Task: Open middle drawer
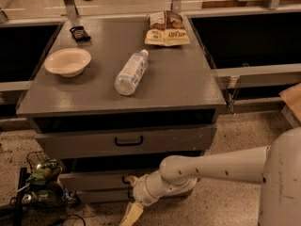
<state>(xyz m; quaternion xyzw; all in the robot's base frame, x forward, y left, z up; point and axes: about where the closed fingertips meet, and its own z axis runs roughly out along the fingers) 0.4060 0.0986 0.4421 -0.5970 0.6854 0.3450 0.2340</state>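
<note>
Gripper (pixel 133 205) sits low at the near face of the grey cabinet (pixel 178 79), just beside the black handle (pixel 126 179) of the middle drawer (pixel 89 180). The gripper is open. The drawer front looks barely out, if at all, so most of the pull appears left to do.

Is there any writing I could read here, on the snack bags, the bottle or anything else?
Snack bags: printed lettering, too blurred to read.
Water bottle: no readable label.
Small dark packet: too small to read.
Robot's tool, low in front of the grey cabinet: no marking visible.
Nothing here can be quoted.
</note>
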